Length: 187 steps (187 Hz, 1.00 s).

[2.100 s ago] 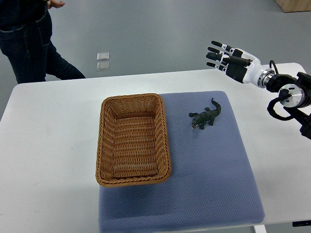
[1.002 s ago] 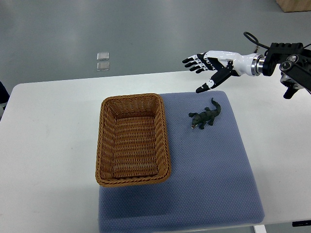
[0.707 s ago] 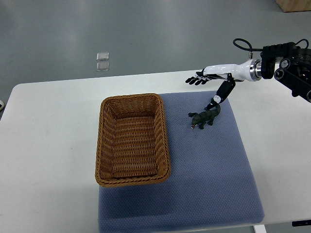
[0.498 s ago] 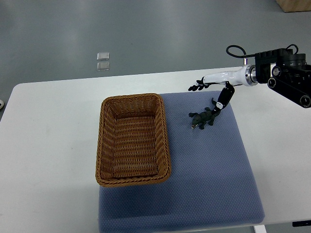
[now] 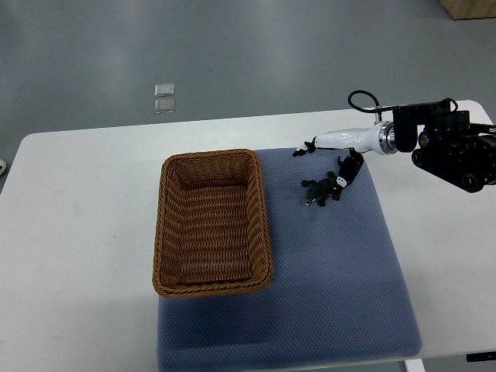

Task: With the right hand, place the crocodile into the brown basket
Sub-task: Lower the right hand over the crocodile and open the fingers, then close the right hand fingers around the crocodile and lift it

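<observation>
- The dark green toy crocodile (image 5: 319,188) lay on the blue-grey fabric mat (image 5: 333,294), just right of the basket. Its long axis ran diagonally, head lower left, tail upper right.
- Count: one crocodile, one brown woven wicker basket (image 5: 265,217), one mat, one hand.
- The white-and-black right hand (image 5: 337,141) was over the tail end, fingers extended and apart, thumb down at the tail, clasping nothing.

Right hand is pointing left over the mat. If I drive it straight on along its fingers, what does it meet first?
Likely the brown basket, far right rim corner; the right hand aims there across bare mat. Height is unclear, so it might pass above. The crocodile lies off that line.
</observation>
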Available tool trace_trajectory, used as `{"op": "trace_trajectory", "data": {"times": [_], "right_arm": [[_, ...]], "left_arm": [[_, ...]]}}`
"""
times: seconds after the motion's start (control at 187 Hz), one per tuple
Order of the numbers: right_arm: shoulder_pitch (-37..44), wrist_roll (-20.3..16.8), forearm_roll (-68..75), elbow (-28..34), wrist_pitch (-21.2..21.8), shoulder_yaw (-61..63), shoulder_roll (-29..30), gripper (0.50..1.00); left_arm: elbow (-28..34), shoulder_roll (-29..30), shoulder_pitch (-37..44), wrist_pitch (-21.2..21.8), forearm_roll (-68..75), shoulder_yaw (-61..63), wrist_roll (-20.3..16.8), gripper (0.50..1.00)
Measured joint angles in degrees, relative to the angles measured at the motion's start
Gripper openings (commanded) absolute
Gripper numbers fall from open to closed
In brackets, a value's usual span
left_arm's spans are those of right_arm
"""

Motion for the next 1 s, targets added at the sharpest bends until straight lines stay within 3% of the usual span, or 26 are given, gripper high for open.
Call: {"op": "trace_trajectory", "data": {"times": [0.45, 0.852, 1.002], "right_arm": [[-0.89, 0.03, -0.04, -0.22, -9.17, -6.86, 1.02, 0.901], [-1.38, 0.03, -0.04, -0.33, -9.64, -7.03, 1.02, 0.668], [-1.50, 0.03, -0.04, -0.46, -10.05, -7.86, 1.02, 0.607]], "left_arm": [[0.00, 0.00, 0.00, 0.00, 0.00, 0.00, 0.00, 1.000], [0.00, 0.00, 0.00, 0.00, 0.00, -0.02, 0.00, 1.000], [0.00, 0.00, 0.00, 0.00, 0.00, -0.04, 0.00, 1.000]]}}
